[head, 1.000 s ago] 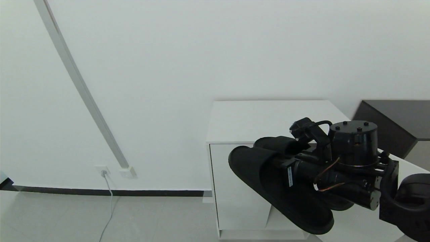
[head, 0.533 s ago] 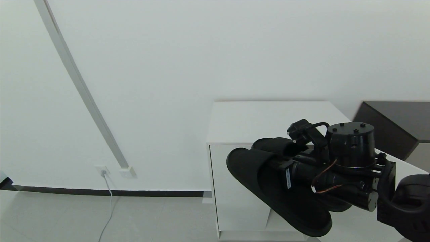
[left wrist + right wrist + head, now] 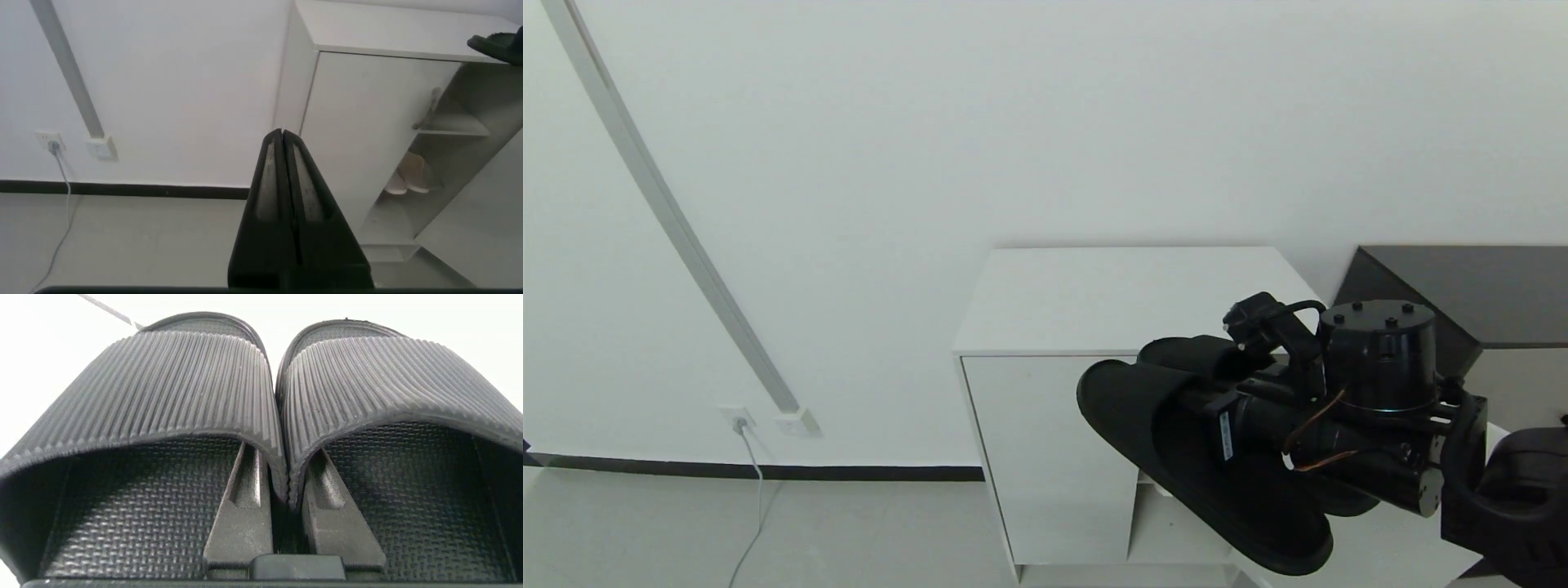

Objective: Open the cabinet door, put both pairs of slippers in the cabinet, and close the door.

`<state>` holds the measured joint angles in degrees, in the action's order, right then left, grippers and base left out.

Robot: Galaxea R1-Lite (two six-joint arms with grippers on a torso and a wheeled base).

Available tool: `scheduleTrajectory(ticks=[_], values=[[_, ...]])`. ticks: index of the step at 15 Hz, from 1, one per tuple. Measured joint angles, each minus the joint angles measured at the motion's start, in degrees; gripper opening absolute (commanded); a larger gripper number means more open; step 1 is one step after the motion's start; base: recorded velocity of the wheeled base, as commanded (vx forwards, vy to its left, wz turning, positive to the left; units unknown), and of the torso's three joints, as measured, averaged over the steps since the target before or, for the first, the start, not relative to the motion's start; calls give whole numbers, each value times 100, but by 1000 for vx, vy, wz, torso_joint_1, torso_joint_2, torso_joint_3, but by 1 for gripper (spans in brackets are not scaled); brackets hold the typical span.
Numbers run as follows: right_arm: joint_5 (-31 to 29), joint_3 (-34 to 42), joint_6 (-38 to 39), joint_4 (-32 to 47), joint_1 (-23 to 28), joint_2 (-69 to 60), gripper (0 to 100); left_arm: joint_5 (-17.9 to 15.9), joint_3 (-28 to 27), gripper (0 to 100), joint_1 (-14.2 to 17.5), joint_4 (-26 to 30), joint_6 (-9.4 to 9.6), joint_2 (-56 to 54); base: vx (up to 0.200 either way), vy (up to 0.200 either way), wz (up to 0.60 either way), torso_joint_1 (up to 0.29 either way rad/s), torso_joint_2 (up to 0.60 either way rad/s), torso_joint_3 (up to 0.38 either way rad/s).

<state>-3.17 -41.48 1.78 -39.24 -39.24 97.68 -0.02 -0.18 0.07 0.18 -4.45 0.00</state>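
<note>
head cam: high, facing forward and down; cabinet (image 3: 1127, 298) at mid range.
left wrist cam: behind left gripper (image 3: 283, 139), sighting along its closed jaws at the cabinet, farther off.
right wrist cam: behind right gripper (image 3: 284, 469), black slippers (image 3: 188, 384) right at the jaws, very close.
shared: cabinet, head + left wrist; black slippers, head + right wrist.

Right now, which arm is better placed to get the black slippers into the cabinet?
Right. The right hand is shut on the black slippers, held in front of the open cabinet. The left hand is shut and empty. A light pair sits inside.
</note>
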Motion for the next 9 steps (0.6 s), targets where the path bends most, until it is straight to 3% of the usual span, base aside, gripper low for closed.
scheduleTrajectory(ticks=[8,9], values=[[0,85,-28,-180,-2,-2,0,2,2,0,0,0,-11,0,0,-200,0,4,1,2],[-2,94,-30,-191,-2,-2,0,2,2,0,0,-5,-15,0,0,0,0,0,0,0]])
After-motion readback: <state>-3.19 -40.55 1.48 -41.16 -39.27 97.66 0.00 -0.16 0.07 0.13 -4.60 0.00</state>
